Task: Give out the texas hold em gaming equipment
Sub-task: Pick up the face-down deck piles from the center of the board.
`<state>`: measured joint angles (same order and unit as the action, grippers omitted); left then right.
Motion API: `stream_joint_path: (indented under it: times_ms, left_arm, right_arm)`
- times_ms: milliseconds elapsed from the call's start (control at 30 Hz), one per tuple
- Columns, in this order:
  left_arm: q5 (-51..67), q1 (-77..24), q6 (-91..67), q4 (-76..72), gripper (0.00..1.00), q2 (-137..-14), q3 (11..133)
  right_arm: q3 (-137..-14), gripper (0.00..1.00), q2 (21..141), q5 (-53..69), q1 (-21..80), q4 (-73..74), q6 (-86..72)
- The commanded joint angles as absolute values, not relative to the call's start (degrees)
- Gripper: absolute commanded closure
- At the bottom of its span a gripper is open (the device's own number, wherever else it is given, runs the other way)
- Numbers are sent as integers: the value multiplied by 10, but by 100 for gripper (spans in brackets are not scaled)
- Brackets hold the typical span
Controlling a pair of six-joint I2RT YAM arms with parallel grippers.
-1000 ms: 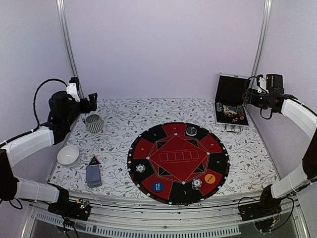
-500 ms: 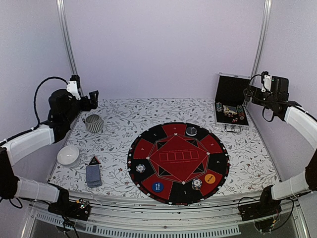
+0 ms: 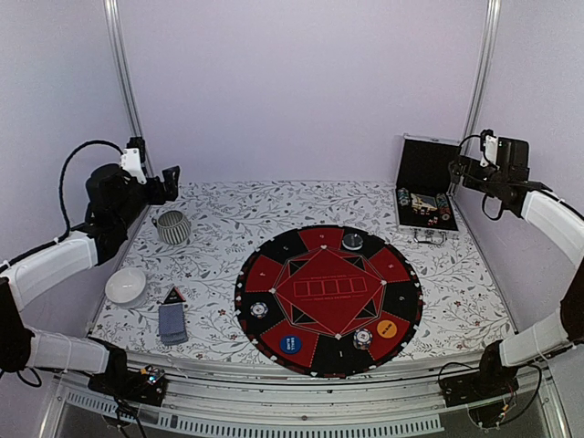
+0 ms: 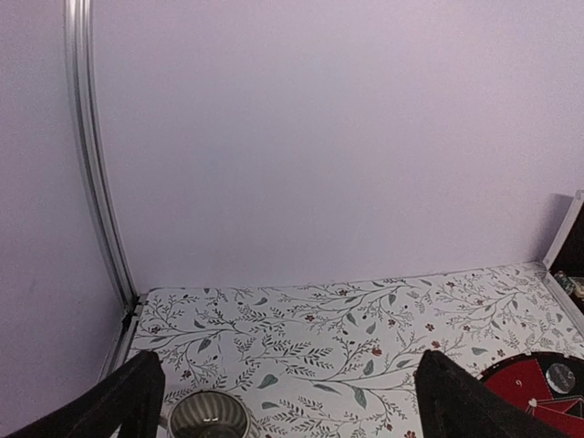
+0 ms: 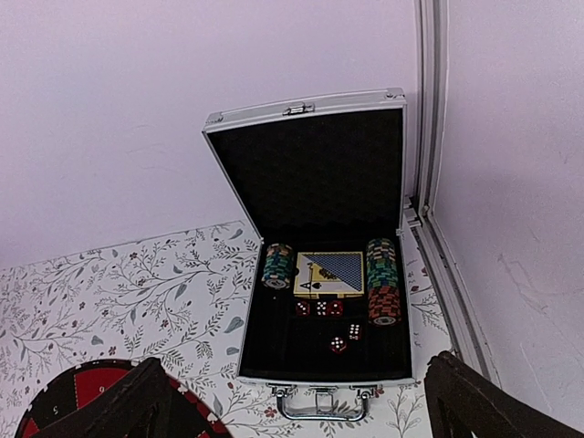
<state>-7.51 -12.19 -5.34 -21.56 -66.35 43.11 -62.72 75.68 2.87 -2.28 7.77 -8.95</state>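
The floral worktop (image 3: 219, 219) is carrying a round red-and-black mat (image 3: 328, 297) just right of centre. At 2 o'clock the black silver-edged case (image 5: 315, 164) is standing open, holding two chip stacks (image 5: 383, 278), a deck (image 5: 330, 272) and red dice (image 5: 328, 310). The left fingers (image 4: 128, 401) are hanging spread wide and empty above the 10 o'clock corner. The right fingers (image 5: 465, 392) are hovering spread and empty above the case. A white bowl (image 3: 126, 286) is sitting at 8 o'clock and the ribbed grey cup (image 3: 172, 227) at 10. Grey-blue cards (image 3: 172, 322) are lying stacked at 7 o'clock. On the mat, single poker chips (image 3: 260, 309) are resting at its 1, 5 and 9 o'clock. The blue disc (image 3: 290, 344) is lying at its 7, and the orange disc (image 3: 387, 328) at its 4.
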Motion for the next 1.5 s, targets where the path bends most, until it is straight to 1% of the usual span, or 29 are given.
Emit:
stream_joint_path:
  times_ms: [0,167,233,333,400,533,800,967,1067,1133,1233,1267,1300,1367,1467]
  left_arm:
    - [-60,-116,-37,-214,2,-663,428]
    - [-64,-115,-29,-213,2,-663,429]
    - [-65,-115,-27,-214,2,-662,429]
    - [-65,-115,-27,-214,2,-663,429]
    - [-64,-115,-27,-214,2,-663,429]
    - [-62,-115,-27,-214,2,-664,429]
    - [-70,-115,-51,-192,2,-683,440]
    - [-129,-115,-143,-78,6,-715,488]
    - [-128,-123,-206,-19,12,-704,492]
    - [-156,-150,-234,13,13,-686,480]
    - [-265,-230,-261,94,11,-675,477]
    - [-290,-252,-286,136,9,-677,481]
    - [-298,-269,-319,201,7,-680,485]
    - [-284,-285,-413,284,4,-686,487]
    - [-275,-308,-492,364,2,-686,470]
  right_arm:
    - [-674,1,779,13,-24,84,-88]
    - [-688,1,805,22,-24,94,-104]
    - [-721,1,822,37,-24,109,-108]
    - [-758,0,848,87,-25,133,-111]
    - [-771,4,860,124,-25,144,-114]
    - [-773,7,867,173,-24,145,-125]
    - [-751,10,849,221,-22,140,-142]
    - [-737,11,831,225,-17,139,-150]
    - [-725,11,816,221,-15,140,-148]
    - [-715,11,805,217,-15,141,-147]
    - [-699,11,794,217,-14,142,-145]
    - [-697,11,791,219,-14,142,-145]
    - [-688,11,789,222,-14,140,-144]
    - [-671,11,783,228,-14,137,-141]
    - [-648,11,772,232,-13,126,-137]
